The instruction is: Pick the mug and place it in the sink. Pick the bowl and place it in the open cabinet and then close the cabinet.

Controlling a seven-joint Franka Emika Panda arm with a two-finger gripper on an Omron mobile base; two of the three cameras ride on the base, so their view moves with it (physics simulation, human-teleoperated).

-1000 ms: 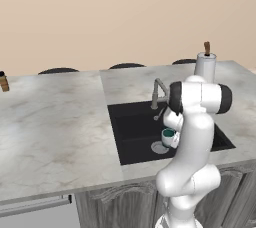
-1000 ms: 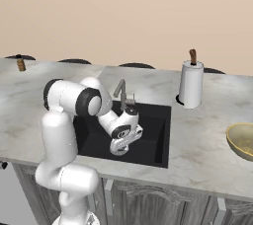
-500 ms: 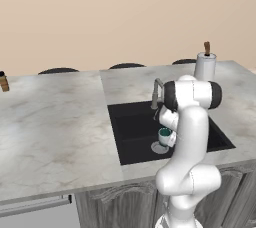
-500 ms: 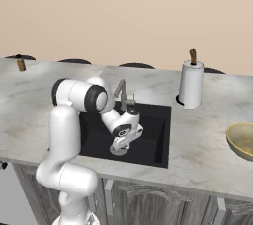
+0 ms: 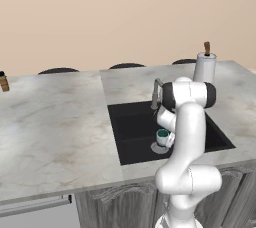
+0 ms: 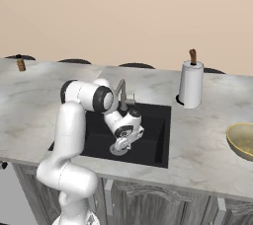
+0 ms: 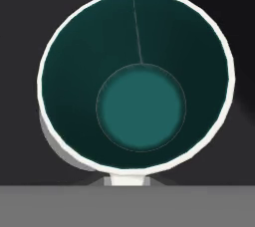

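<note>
My gripper [image 5: 166, 141] grips the mug [image 5: 162, 136] low over the sink [image 5: 132, 127] drain (unreleased); bowl [image 6: 241, 140] and cabinet remain.

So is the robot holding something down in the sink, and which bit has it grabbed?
Yes, it holds the mug, low inside the sink. The fingers look shut on the handle, but the exact spot is hidden from the cameras.

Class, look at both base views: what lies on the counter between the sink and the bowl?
In the right base view, the stretch of marble counter between the sink and the bowl is bare. The paper towel roll stands farther back, off that line.
</note>
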